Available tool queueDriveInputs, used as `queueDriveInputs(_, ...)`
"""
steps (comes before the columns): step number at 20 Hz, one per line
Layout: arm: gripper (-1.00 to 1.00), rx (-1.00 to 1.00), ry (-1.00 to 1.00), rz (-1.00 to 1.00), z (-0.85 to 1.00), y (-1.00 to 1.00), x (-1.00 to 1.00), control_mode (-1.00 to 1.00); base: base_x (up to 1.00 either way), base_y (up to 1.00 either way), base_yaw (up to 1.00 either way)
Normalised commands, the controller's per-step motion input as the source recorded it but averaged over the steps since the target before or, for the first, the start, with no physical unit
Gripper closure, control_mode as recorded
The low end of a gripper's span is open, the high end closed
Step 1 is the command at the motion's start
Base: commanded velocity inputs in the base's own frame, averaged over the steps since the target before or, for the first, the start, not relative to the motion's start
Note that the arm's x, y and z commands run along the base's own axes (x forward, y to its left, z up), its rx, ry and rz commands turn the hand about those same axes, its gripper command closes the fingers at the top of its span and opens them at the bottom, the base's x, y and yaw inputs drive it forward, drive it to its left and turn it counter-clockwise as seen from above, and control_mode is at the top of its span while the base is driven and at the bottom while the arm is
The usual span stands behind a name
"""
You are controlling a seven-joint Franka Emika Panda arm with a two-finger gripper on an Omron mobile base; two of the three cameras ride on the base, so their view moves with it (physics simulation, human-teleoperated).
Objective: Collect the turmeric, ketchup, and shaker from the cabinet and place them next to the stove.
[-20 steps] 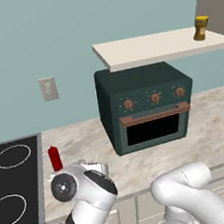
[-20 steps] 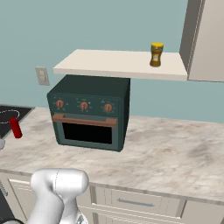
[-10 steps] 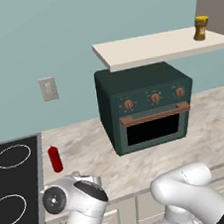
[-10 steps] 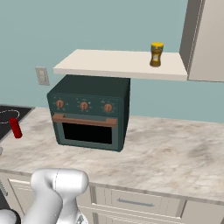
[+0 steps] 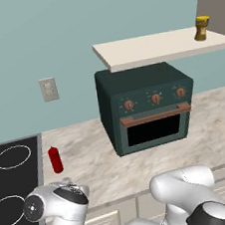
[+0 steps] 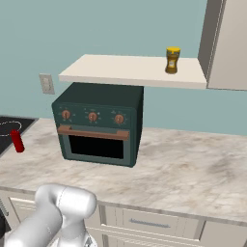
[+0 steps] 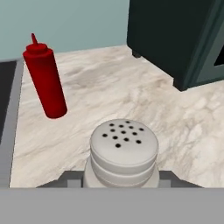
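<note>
The marble desk [image 6: 193, 169] is taken up by a dark green toaster oven [image 5: 146, 107]. Left of the oven lies the black stove [image 5: 16, 182], with the ketchup [image 7: 45, 80] upright just beside it. Above the oven, the turmeric [image 6: 172, 60] is seen on the cabinet [image 6: 130, 71] shelf. The shaker [image 7: 124, 153] is gripped by the closed pincer [image 7: 122, 177] above the desk.

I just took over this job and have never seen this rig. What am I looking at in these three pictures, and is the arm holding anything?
The machine is a white arm on a driving base. Two pictures come from cameras on the base, behind the arm to its left and right; the third looks along its gripper. The gripper is shut on a small grey-silver shaker with a perforated cap, low over the marbled counter. The slim red ketchup bottle already stands on the counter beside the black stove. A dark green toaster oven sits further along. The yellow-lidded turmeric jar is on the cream cabinet shelf.
</note>
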Motion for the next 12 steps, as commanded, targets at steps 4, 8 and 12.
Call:
queueDriveInputs(4,1.0,0.0,-0.03,-0.14,-0.05,0.24,0.08,-1.0,0.0,0.0,0.0)
queueDriveInputs(8,1.0,0.0,0.0,-0.11,-0.14,0.16,0.18,-1.0,0.0,0.0,0.0)
queueDriveInputs(12,1.0,0.0,0.0,-0.07,-0.16,0.04,0.22,-1.0,0.0,0.0,0.0)
